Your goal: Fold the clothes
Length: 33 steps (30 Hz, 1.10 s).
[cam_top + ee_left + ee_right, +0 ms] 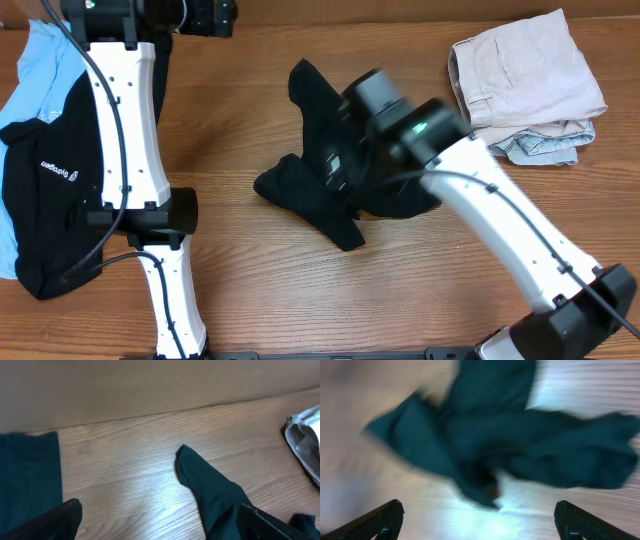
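Clothes lie in several places on the table (250, 90), and the right pincer (477, 505) hangs over one of them, the black T-shirt (290, 190). Its two fingers (385, 520) stand wide apart at the lower corners of the right wrist view, and nothing is between them. The T-shirt is below the pincer and apart from it, as far as the blurred wrist view lets me judge. From overhead, this T-shirt is a crumpled heap in the middle of the table, with one lobe pointing to the far edge and others spreading to the left and toward the near edge; the right arm covers its middle part. The left pincer (160, 505) is also apart, with both fingers (67, 520) at the bottom of its view and bare wood and part of the T-shirt showing between them. It is high at the far left of the table, well apart from the T-shirt, and one pointed end of the T-shirt shows in its camera. At the left edge of the table lies a black garment with white letters (50, 180), partly under the white left arm (125, 130). A light-blue garment (40, 70) lies beside it and partly under it. At the far right corner a beige folded garment (525, 75) rests on a pale blue-grey cloth (545, 145), well apart from both pincers.
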Available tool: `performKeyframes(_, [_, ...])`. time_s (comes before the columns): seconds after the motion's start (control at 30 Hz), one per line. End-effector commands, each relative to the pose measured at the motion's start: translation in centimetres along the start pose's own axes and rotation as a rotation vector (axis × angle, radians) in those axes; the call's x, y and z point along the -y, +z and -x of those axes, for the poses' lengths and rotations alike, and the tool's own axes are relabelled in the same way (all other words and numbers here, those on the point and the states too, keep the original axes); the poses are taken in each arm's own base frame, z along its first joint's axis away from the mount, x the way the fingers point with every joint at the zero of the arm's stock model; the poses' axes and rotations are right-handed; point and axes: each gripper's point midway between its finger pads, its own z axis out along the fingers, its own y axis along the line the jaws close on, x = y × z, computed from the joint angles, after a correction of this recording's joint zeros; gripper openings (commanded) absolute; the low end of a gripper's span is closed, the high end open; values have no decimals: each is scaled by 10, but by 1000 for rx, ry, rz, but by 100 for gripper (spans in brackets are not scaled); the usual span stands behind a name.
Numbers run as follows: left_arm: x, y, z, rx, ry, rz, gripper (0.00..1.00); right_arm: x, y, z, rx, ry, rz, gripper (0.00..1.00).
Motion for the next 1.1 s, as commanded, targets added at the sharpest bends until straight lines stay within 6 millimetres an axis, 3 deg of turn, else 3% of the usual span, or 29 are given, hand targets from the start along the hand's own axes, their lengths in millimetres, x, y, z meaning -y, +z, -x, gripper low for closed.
performKeyframes(0.0, [32,21,-9,-41,102,-59,100,41,-7,28,61,132,-39,100])
performKeyframes(0.1, [52,38,-23,-97,145,-91,100,54,2,28,19,146,3,100])
performKeyframes(0.23, [70,64,-56,-229,152,-123,100,70,24,17,-39,199,36,100])
performKeyframes(0.33, [69,83,-76,-307,140,-127,100,61,48,10,-60,221,125,100])
performKeyframes(0.4, [66,91,-83,-333,125,-125,100,57,66,5,-67,275,161,91])
performKeyframes(0.5, [58,97,-86,-344,96,-116,100,56,90,-7,-80,380,189,83])
performKeyframes(0.7, [52,99,-81,-323,93,-109,100,43,120,-21,-76,451,222,68])
performKeyframes(1.07, [51,100,-79,-315,95,-108,100,29,149,-27,-73,548,225,69])
